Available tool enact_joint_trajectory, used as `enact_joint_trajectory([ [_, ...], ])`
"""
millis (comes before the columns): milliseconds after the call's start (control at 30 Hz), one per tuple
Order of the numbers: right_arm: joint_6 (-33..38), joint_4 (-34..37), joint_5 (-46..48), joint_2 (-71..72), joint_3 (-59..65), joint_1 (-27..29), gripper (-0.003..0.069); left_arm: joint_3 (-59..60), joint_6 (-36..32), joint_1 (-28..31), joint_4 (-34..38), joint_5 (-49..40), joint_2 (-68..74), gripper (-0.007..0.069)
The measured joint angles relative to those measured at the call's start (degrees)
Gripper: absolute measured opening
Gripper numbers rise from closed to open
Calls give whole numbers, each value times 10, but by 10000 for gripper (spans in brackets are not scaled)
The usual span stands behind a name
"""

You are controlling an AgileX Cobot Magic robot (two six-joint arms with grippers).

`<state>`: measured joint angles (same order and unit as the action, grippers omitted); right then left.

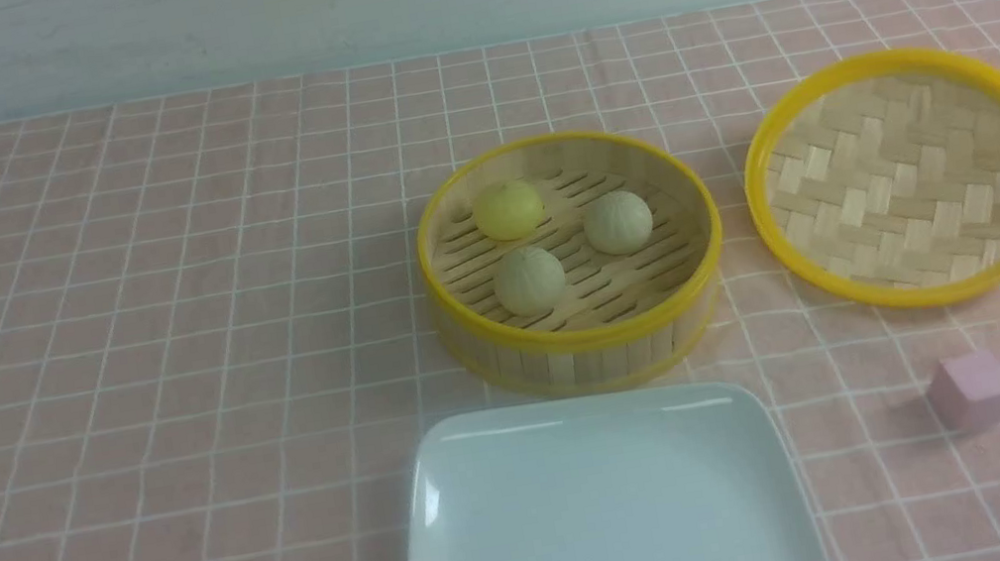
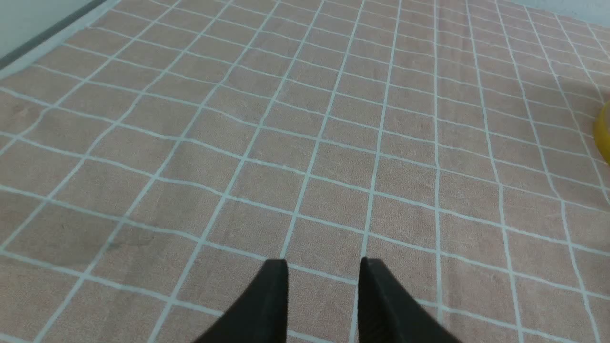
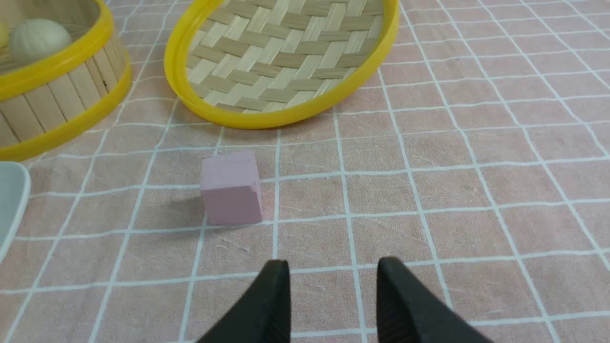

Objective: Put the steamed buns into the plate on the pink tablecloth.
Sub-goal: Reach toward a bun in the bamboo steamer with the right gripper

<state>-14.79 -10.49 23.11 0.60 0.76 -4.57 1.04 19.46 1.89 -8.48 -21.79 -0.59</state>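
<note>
Right pincer released, empty; left pincer likewise. Steamed buns in bamboo steamer basket, ahead-left of right pincer; plate near, on its left. Risks: pincer catches basket rim, round bun rolls away, pink cube clipped.

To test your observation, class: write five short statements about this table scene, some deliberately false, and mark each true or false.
1. All three steamed buns lie in the steamer basket. True.
2. The plate holds a bun. False: its visible part holds nothing.
3. The woven lid covers the basket. False: it lies on the pink tablecloth, to the basket's right.
4. The pink cube stands on the tablecloth, touching nothing else. True.
5. The right gripper grips the cube. False: its jaws are open and empty, short of the cube.
</note>
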Motion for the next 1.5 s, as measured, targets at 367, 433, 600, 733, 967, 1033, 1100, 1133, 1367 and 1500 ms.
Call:
enact_joint_trajectory([
  [367, 0, 0, 0, 0, 0, 0, 240, 0, 0, 0, 0, 0, 0, 240],
  [433, 0, 0, 0, 0, 0, 0, 240, 0, 0, 0, 0, 0, 0, 240],
  [600, 0, 0, 0, 0, 0, 0, 240, 0, 0, 0, 0, 0, 0, 240],
  [733, 0, 0, 0, 0, 0, 0, 240, 0, 0, 0, 0, 0, 0, 240],
  [967, 0, 0, 0, 0, 0, 0, 240, 0, 0, 0, 0, 0, 0, 240],
  [1033, 0, 0, 0, 0, 0, 0, 240, 0, 0, 0, 0, 0, 0, 240],
  [1100, 0, 0, 0, 0, 0, 0, 240, 0, 0, 0, 0, 0, 0, 240],
  [1133, 0, 0, 0, 0, 0, 0, 240, 0, 0, 0, 0, 0, 0, 240],
  [1367, 0, -1, 0, 0, 0, 0, 240, 0, 0, 0, 0, 0, 0, 240],
  [1500, -43, 42, -13, 0, 2, 0, 240, 1, 37, 0, 35, 10, 0, 240],
])
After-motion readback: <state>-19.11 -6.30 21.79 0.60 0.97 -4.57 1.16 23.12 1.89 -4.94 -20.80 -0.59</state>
